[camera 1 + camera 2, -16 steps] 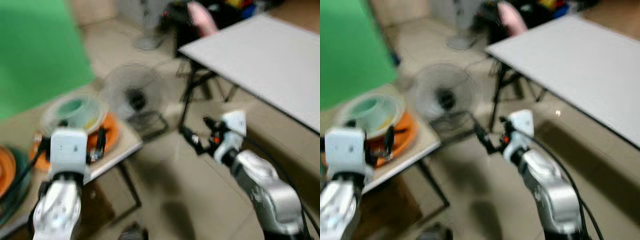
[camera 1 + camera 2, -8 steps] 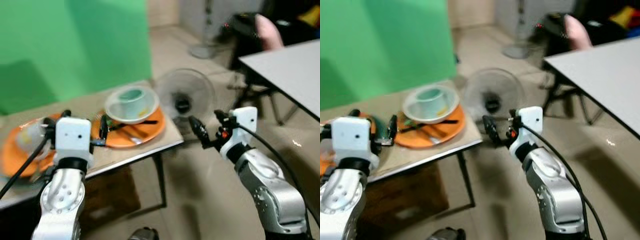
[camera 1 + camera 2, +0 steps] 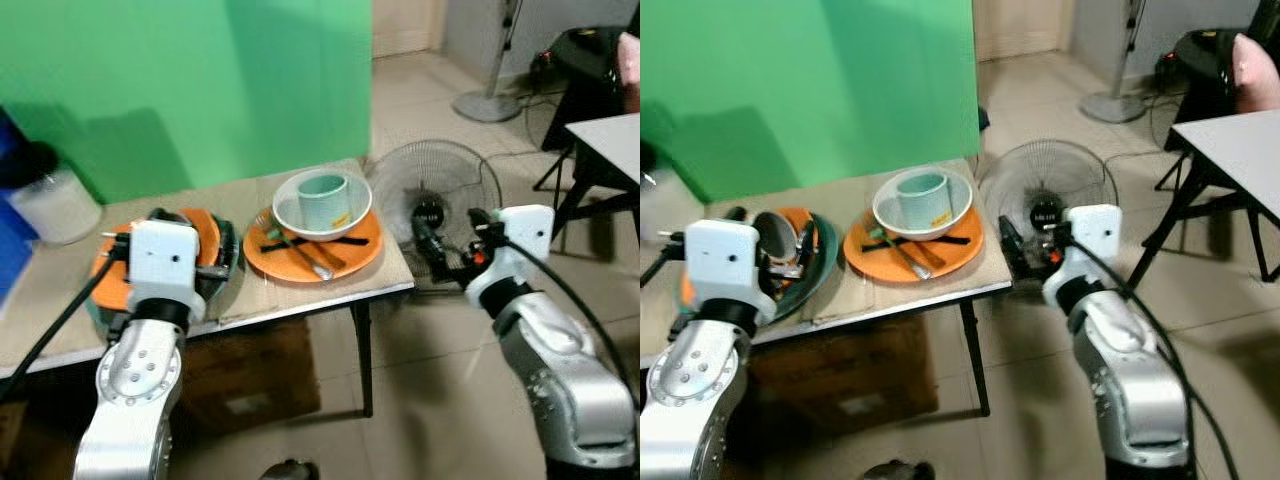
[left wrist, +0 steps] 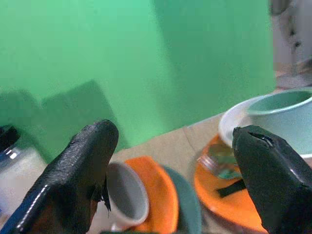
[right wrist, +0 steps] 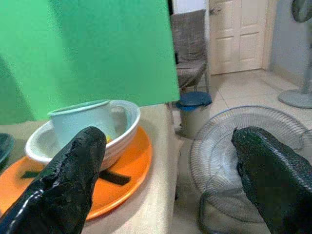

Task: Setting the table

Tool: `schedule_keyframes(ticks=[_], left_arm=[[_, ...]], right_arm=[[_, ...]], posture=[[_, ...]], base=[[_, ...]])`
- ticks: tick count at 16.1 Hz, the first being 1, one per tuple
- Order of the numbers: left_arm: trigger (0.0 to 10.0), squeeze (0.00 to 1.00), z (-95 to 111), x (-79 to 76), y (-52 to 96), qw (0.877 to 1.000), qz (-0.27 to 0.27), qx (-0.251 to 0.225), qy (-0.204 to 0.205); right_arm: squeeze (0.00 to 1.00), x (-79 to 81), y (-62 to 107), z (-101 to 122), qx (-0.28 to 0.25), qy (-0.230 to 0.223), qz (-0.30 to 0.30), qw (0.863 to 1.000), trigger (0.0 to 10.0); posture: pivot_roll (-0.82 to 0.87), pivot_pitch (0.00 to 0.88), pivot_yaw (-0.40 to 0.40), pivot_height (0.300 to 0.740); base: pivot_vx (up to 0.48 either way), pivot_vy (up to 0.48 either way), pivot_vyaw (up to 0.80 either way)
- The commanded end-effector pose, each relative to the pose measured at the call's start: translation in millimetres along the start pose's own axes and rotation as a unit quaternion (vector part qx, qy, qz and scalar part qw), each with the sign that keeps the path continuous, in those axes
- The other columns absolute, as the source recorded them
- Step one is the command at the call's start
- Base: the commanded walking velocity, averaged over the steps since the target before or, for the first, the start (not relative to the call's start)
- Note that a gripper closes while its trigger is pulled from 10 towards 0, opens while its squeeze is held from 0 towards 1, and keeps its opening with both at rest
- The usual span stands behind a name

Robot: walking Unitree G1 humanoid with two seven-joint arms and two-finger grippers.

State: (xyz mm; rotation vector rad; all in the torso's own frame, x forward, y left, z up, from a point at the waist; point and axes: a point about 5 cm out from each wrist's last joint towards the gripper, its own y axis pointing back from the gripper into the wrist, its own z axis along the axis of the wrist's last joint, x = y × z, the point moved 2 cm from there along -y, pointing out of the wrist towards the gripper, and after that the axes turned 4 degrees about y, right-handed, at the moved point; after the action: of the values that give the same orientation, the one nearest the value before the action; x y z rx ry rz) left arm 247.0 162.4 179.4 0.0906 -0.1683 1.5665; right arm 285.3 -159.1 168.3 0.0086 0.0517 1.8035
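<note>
While both grippers gape empty, tan table (image 3: 300,295) fronts green screen (image 3: 200,80).

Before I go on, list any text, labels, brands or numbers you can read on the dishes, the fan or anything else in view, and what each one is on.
None can be read.
Orange plate, white bowl and pale green mug: plain, no print.
Floor fan: a small light mark on its dark hub, too small to read.
Cardboard box under the table: a pale label, too blurred to read.
</note>
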Motion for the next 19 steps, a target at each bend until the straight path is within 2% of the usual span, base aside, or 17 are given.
schedule_keyframes(ticks=[1, 5, 10, 12, 13, 15, 16, 17, 19], left_arm=[[10.0, 0.0, 2.7, 1.5, -0.9, 1.0, -0.006, -0.001, -0.004], [10.0, 0.0, 2.6, 0.1, 3.0, 1.0, -0.026, 0.005, -0.009], [10.0, 0.0, 3.3, -2.6, 6.2, 0.999, -0.044, 0.011, -0.013], [10.0, 0.0, 3.5, -3.5, 6.0, 0.999, -0.048, 0.012, -0.013], [10.0, 0.0, 4.2, -4.3, 5.2, 0.998, -0.053, 0.011, -0.017], [10.0, 0.0, 5.6, -5.6, 4.1, 0.998, -0.06, 0.011, -0.021], [10.0, 0.0, 8.2, -7.8, 3.9, 0.997, -0.075, 0.009, -0.023], [10.0, 0.0, 11.6, -10.7, 5.2, 0.995, -0.097, 0.01, -0.024], [10.0, 0.0, 21.3, -16.0, 6.6, 0.99, -0.14, 0.001, -0.018]], right_arm=[[0.0, 4.3, -4.5, 12.2, -0.016, -0.005, 0.011, 1.0, 10.0], [0.0, 14.6, -12.7, 17.0, -0.004, -0.005, 0.074, 0.997, 10.0], [0.0, 12.6, -11.6, 7.9, 0.022, -0.035, 0.057, 0.998, 10.0], [0.0, 14.7, -11.6, 8.1, 0.024, -0.03, 0.068, 0.997, 10.0], [0.0, 16.4, -12.6, 9.8, 0.024, -0.008, 0.079, 0.997, 10.0], [0.0, 16.3, -15.4, 10.0, 0.028, -0.01, 0.081, 0.996, 10.0], [0.0, 15.8, -18.4, 12.4, 0.023, -0.01, 0.084, 0.996, 10.0], [0.0, 14.6, -22.4, 15.8, 0.018, -0.034, 0.095, 0.995, 10.0], [0.0, 14.5, -27.8, 23.4, 0.006, 0.007, 0.132, 0.991, 10.0]], posture=[[-0.03, 0.04, 0.087, 0.74], [-0.02, 0.058, 0.063, 0.74], [-0.01, 0.067, 0.074, 0.74], [-0.01, 0.066, 0.079, 0.74], [-0.01, 0.065, 0.081, 0.74], [-0.01, 0.066, 0.082, 0.74], [0.0, 0.067, 0.078, 0.74], [0.0, 0.067, 0.077, 0.74], [0.0, 0.068, 0.074, 0.74]], base=[[0.319, 0.0, 0.0], [0.336, 0.0, 0.0], [0.403, 0.0, 0.0], [0.412, 0.0, 0.0], [0.409, 0.0, 0.0], [0.394, 0.0, 0.61], [0.0, 0.0, 0.8], [0.0, 0.0, 0.0], [0.0, 0.0, 0.0]])
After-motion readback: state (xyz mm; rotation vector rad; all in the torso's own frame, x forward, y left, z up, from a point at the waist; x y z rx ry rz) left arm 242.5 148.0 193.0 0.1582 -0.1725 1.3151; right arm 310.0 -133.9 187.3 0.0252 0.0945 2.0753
